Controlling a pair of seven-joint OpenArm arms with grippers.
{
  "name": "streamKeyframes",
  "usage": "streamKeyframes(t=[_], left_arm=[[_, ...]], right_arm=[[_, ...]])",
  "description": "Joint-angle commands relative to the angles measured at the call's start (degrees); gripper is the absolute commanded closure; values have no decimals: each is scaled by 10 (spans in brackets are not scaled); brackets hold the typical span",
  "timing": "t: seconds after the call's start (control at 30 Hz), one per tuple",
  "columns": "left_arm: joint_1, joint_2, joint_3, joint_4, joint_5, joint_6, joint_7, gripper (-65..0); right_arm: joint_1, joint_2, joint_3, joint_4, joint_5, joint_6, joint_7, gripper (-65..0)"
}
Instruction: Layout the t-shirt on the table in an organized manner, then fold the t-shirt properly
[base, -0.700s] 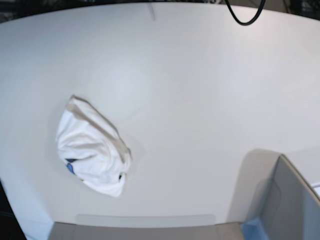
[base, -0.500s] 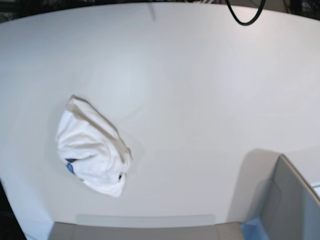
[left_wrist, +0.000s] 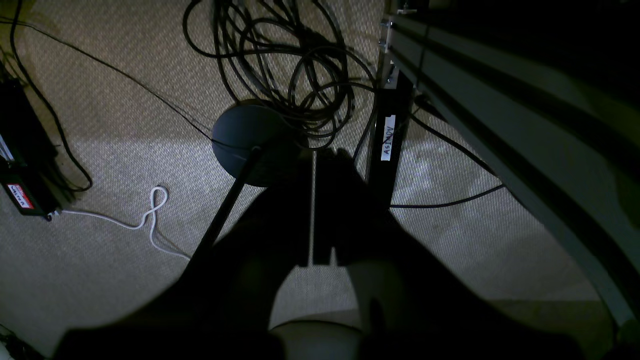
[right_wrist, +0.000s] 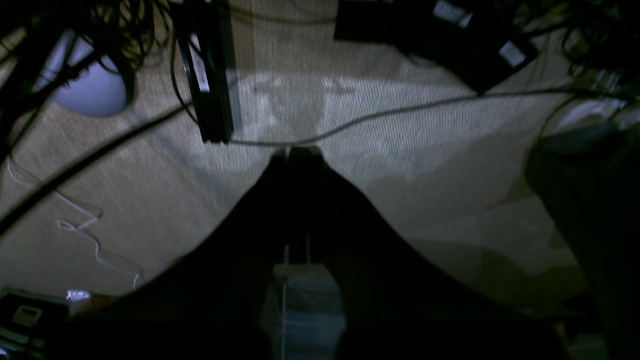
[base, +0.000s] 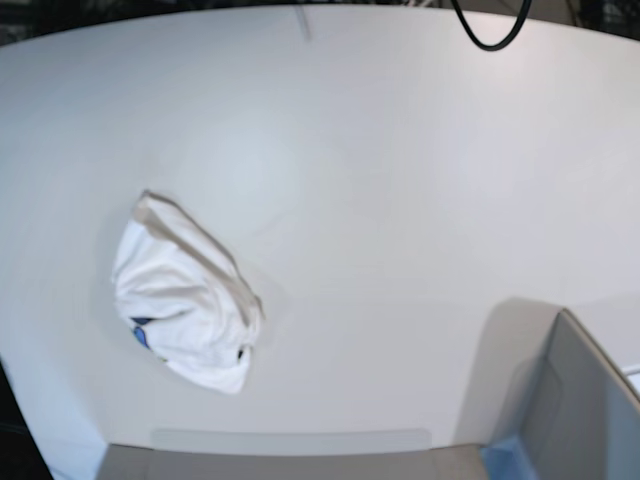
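The white t-shirt (base: 182, 300) lies crumpled in a heap on the left side of the white table (base: 400, 200) in the base view, with a bit of blue print showing at its lower left. Neither arm appears in the base view. In the left wrist view my left gripper (left_wrist: 314, 165) hangs over carpeted floor, its dark fingers pressed together with only a thin slit, holding nothing. In the right wrist view my right gripper (right_wrist: 290, 149) also points at the carpet, shut and empty.
A grey bin (base: 580, 410) with a blue corner stands at the table's front right. A black cable loop (base: 490, 30) hangs over the far edge. Below, cables (left_wrist: 280, 65), a round lamp base (left_wrist: 245, 140) and a frame leg (left_wrist: 387, 145) sit on the floor.
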Motion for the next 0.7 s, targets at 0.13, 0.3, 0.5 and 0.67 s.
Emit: streamKeyframes(t=[0.13,0.3,0.5,0.67], left_arm=[[17,-10,-1,2,0,1,-35,0],[19,-16,-1,2,0,1,-36,0],[71,-40,-2,60,-1,1,-37,0],[145,-50,-2,147,-1,1,-37,0]], right_arm=[[-7,1,-1,1,1,2,1,-2],[-8,3,-1,1,1,2,1,-1],[-74,21,-2,93,1,2,2,-1],[-168,34,-2,229,1,2,2,-1]])
